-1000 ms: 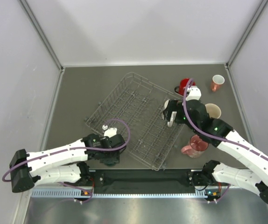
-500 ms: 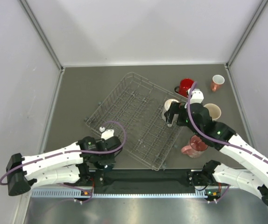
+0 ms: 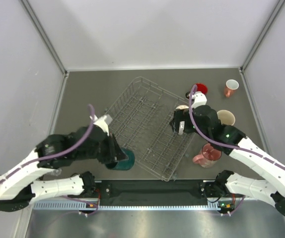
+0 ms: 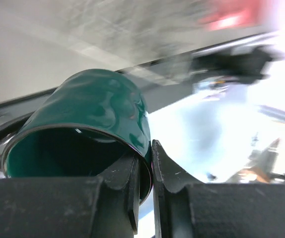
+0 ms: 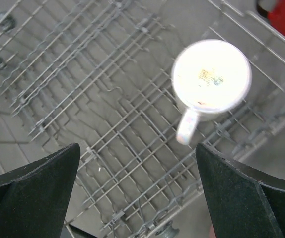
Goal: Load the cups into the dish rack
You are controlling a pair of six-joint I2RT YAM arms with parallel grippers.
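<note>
Left gripper (image 4: 146, 157) pinched on the wall of the dark teal mug (image 4: 95, 111), one finger inside the mouth, one outside; in the top view the mug (image 3: 123, 159) sits just beside the near-left side of the dish rack (image 3: 142, 106), not yet in it.

Mug: glazed ceramic, glossy, rigid, likely fairly heavy for a one-wall pinch; slick glaze may let it swing or slip, and a knock on wire could chip it; the rim wall or the handle are the fair holds.

Rack (image 5: 98, 114): thin silver-grey wire grid, low sides, upright tines; stiff but light, may shift if nudged.

Right gripper (image 5: 137, 198) spread wide above the rack, holding nothing; a white mug (image 5: 211, 75) stands inside near the far-right side, handle toward the camera; overexposed, so mouth-up or base-up is unclear.
</note>
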